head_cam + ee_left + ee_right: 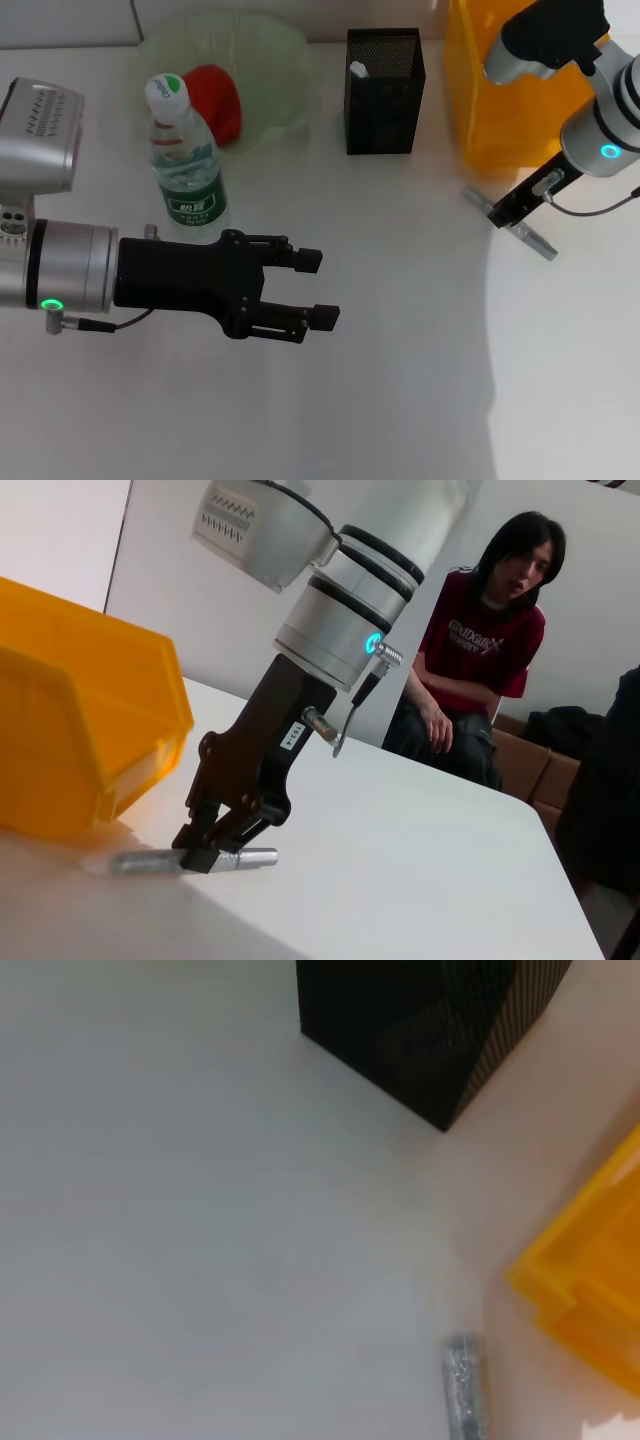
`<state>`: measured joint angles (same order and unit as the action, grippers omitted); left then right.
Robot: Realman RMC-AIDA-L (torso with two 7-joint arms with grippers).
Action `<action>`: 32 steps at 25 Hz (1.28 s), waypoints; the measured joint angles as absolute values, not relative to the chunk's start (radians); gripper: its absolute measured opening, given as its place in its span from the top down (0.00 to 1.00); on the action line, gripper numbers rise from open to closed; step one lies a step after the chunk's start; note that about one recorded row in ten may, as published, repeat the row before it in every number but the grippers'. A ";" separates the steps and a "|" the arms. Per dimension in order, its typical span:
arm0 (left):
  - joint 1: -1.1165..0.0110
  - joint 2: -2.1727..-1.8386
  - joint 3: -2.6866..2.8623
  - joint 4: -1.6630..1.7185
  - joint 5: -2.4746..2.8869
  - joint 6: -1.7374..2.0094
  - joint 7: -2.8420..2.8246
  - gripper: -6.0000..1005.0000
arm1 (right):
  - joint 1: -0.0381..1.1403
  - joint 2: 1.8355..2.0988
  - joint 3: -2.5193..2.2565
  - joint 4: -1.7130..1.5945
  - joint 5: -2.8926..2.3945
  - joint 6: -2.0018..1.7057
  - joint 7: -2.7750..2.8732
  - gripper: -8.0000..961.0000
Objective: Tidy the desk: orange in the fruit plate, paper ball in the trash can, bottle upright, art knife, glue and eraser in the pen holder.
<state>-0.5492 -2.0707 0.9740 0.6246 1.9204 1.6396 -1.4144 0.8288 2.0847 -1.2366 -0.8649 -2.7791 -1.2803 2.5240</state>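
In the head view the right gripper [512,213] was at the right of the frame, lowered to the surface [380,400] just below the trash can [500,100], its jaws pinching a slim silver art knife [527,236] that lay flat; the left wrist view showed the same gripper [205,852] clamped around the knife's [140,861] middle beside the yellow bin [80,730]. The left gripper [318,287] hovered at the lower left of the frame, jaws spread and holding nothing. The bottle [183,160] stood upright at the upper left, just beside the fruit plate [270,60] with the orange [215,100] in it. The pen holder [383,92] stood at the top centre with something white inside. A seated person [478,650] appeared behind the surface in the left wrist view
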 joint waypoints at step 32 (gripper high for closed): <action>-0.560 -2.074 0.973 0.621 1.910 1.634 -1.425 0.22 | 0.783 2.084 -0.995 -0.428 -1.229 -0.854 1.311 0.86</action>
<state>-0.5599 -2.0739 0.9733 0.6212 1.9103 1.6335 -1.4246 0.7827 2.0837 -0.9954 -0.4284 -1.2293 -0.8539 1.3114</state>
